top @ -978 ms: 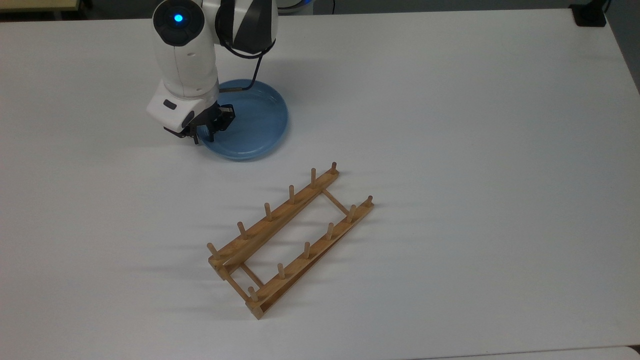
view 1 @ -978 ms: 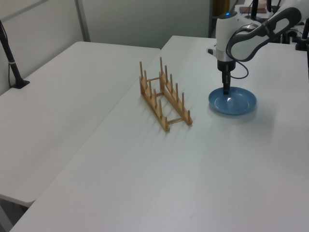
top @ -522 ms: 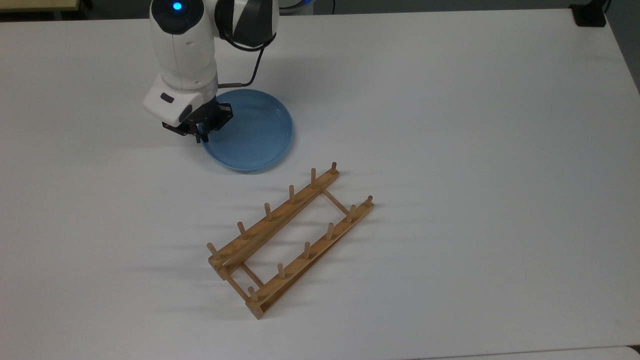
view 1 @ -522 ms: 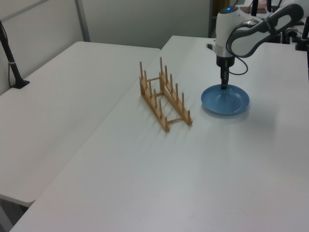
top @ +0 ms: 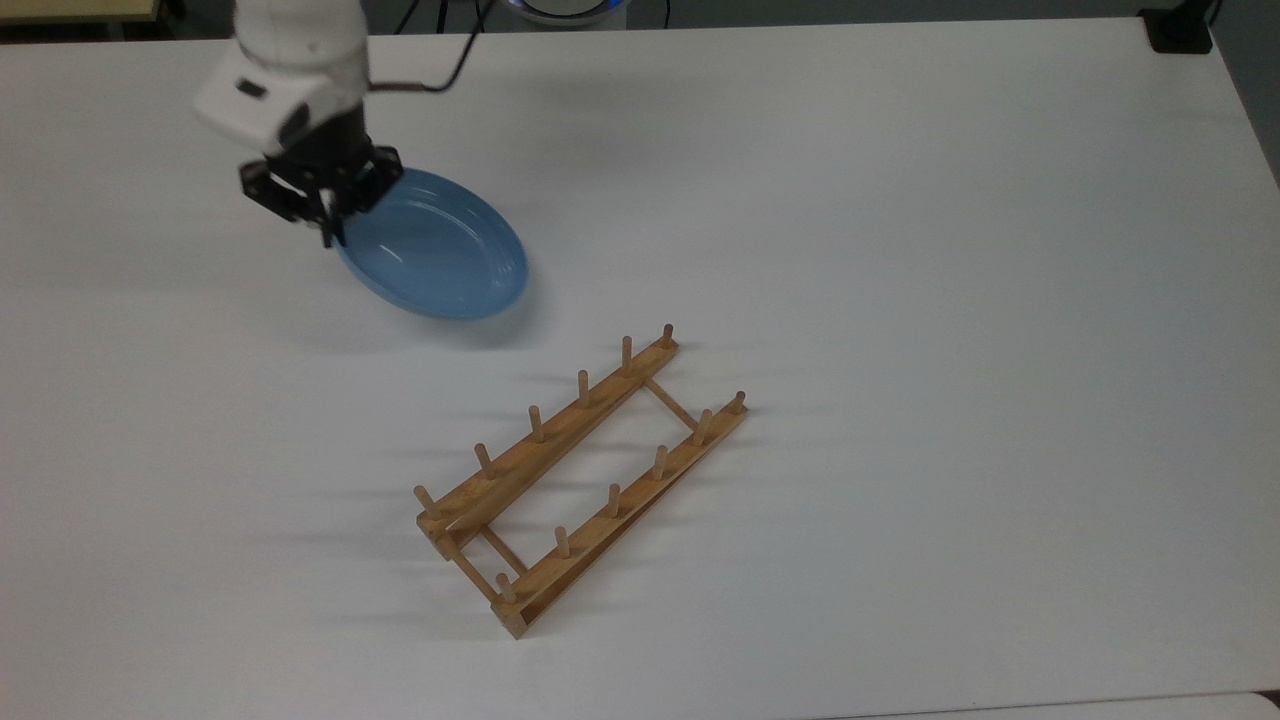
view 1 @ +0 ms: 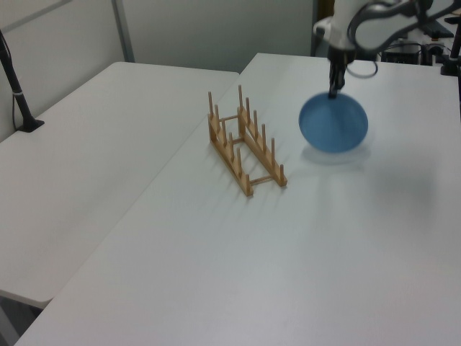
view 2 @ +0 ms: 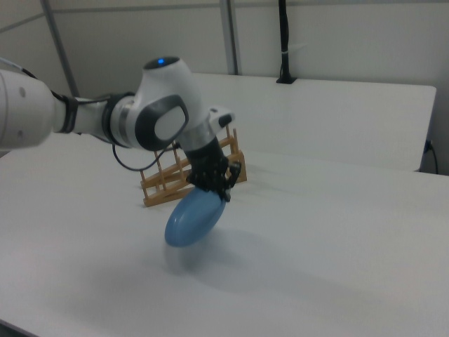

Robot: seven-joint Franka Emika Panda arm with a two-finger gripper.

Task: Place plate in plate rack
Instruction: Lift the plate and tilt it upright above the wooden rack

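Note:
The light-blue plate point(top: 435, 257) point(view 1: 333, 122) point(view 2: 191, 218) hangs tilted above the white table, clear of its surface. My gripper point(top: 333, 222) point(view 1: 333, 91) point(view 2: 222, 194) is shut on the plate's rim, at the top view's upper left of the plate. The wooden plate rack point(top: 580, 472) point(view 1: 243, 141) point(view 2: 184, 172) lies on the table with nothing between its upright pegs. In the top view the rack sits below and to the right of the plate. In the left view the plate hangs just right of the rack.
The white table point(top: 950, 300) stretches wide around the rack. A black post point(view 1: 16, 86) stands on a second table at the left view's left. The same black post point(view 2: 283, 42) stands at the back in the right view.
The plate has come up off the table and tipped from flat to steeply tilted. The gripper, still holding its rim, rose and moved toward the top view's left.

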